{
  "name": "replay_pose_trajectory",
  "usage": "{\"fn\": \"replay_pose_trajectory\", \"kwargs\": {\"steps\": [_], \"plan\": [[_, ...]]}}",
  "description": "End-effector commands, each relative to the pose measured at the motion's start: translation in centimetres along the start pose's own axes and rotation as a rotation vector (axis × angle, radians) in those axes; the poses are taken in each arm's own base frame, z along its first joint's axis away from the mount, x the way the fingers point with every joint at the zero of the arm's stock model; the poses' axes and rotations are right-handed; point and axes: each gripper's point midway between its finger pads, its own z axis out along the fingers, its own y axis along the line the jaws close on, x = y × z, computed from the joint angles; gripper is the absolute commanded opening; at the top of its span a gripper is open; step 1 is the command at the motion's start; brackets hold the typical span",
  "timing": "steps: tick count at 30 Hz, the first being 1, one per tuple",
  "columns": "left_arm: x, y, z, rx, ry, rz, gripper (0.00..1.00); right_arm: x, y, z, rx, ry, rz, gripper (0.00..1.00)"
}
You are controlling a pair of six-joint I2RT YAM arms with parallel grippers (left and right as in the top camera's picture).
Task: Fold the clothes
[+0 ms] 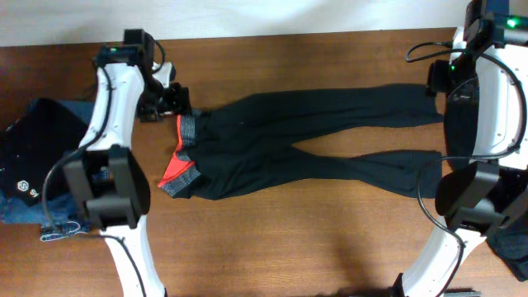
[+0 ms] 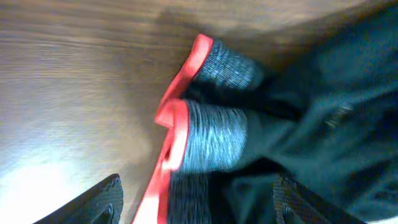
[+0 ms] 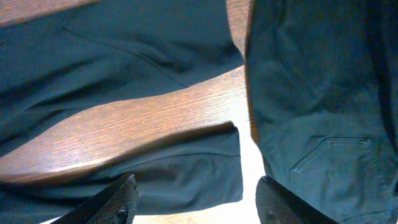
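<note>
Hanging wide apart and empty, the left jaws have the red-and-grey waistband (image 2: 211,137) of the black trousers (image 1: 313,144) directly beneath them (the nearer arm for that end, I judge), while the right jaws, also parted with nothing held, stand over the leg hems (image 3: 186,168). From waistband to hems the trousers' long axis runs flat across the tabletop (image 1: 289,239) from one arm to the other, legs slightly splayed. Farther out, blue jeans (image 1: 29,210) under a black garment (image 1: 33,148) lie beyond the left arm, and another dark garment (image 3: 323,93) sits close by the hems; neither seems to block a grasp.
</note>
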Motion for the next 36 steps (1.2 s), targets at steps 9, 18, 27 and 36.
{"fn": "replay_pose_trajectory", "kwargs": {"steps": [9, 18, 27, 36], "plan": [[-0.9, -2.7, 3.3, 0.218, 0.007, 0.076, 0.38, 0.0, 0.1, -0.1, -0.013, 0.0, -0.006, 0.64], [-4.7, -3.0, 2.0, 0.22, -0.146, 0.116, 0.0, 0.0, 0.1, -0.1, -0.013, 0.001, -0.006, 0.64], [-14.4, 0.0, -3.6, 0.133, -0.546, -0.064, 0.01, 0.0, 0.1, 0.0, -0.013, 0.0, -0.006, 0.64], [-13.3, 1.8, -2.8, 0.084, -0.492, -0.208, 0.77, 0.0, 0.1, 0.3, -0.013, 0.006, -0.007, 0.65]]}}
